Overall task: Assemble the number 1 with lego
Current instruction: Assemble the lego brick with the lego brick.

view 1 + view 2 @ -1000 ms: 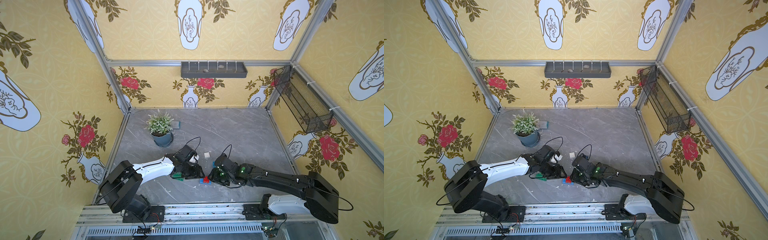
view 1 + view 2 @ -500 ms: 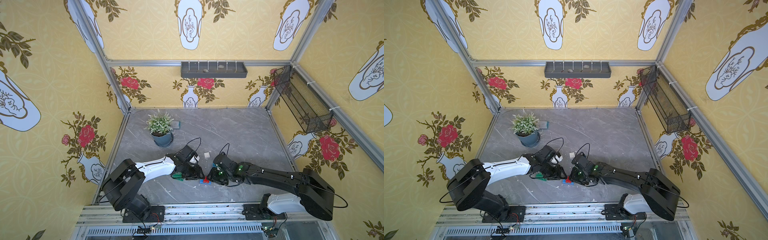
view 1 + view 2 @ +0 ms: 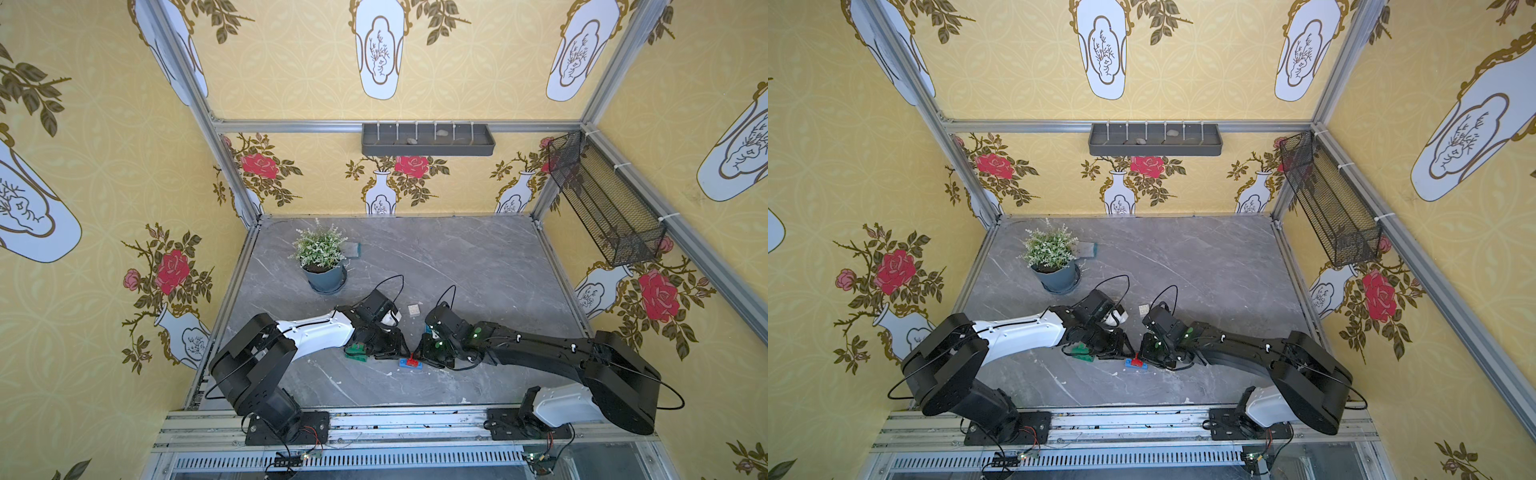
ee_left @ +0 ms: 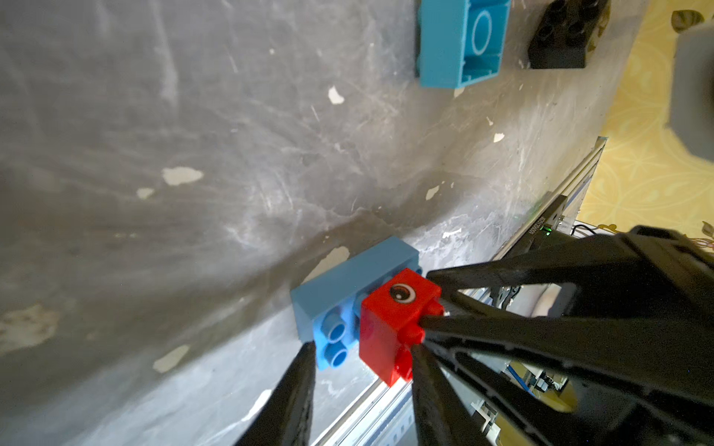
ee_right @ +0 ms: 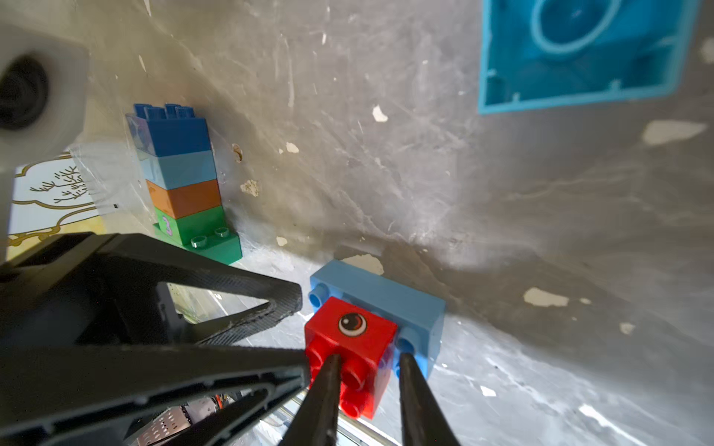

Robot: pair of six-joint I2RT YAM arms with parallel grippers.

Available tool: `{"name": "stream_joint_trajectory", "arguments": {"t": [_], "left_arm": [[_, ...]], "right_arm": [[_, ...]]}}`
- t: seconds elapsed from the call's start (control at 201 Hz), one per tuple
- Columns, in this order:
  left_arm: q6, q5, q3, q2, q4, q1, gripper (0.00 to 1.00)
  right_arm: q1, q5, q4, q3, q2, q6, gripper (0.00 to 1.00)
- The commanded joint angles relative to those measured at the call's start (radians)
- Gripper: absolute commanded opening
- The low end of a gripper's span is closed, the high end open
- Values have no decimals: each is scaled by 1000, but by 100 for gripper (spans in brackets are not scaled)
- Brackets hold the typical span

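A red lego brick (image 4: 394, 328) (image 5: 347, 328) with a printed eye sits on a long light-blue brick (image 4: 347, 285) (image 5: 386, 293) near the table's front; both top views show it (image 3: 411, 360) (image 3: 1136, 360). My left gripper (image 4: 361, 349) (image 3: 401, 351) is open, one fingertip at the blue brick's end and one at the red brick's studs. From the opposite side, my right gripper (image 5: 369, 357) (image 3: 419, 353) stands narrowly open. One finger lies between the red studs and the other just off its side. A stack (image 5: 181, 181) of blue, light-blue, orange-brown and green bricks stands beside the left gripper.
An upturned light-blue brick (image 5: 579, 50) (image 4: 459, 42) and a black brick (image 4: 560, 34) lie just behind, a white one (image 3: 413, 309) farther back. A potted plant (image 3: 322, 266) stands at the back left. The metal rail (image 3: 374, 419) runs along the front edge.
Both grippers have drawn in on the red brick from either side and their jaws have narrowed. The right arm has reached a little further left.
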Motion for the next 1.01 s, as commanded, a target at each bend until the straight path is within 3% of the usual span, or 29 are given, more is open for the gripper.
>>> {"name": "stream_joint_trajectory", "arguments": {"t": [0.0, 1.001], "left_arm": [[14, -8, -3, 15, -18, 1, 40], [65, -35, 8, 72, -91, 2, 21]], "right_arm": [[0, -1, -24, 6, 15, -7, 26], [38, 58, -186, 47, 122, -6, 10]]}}
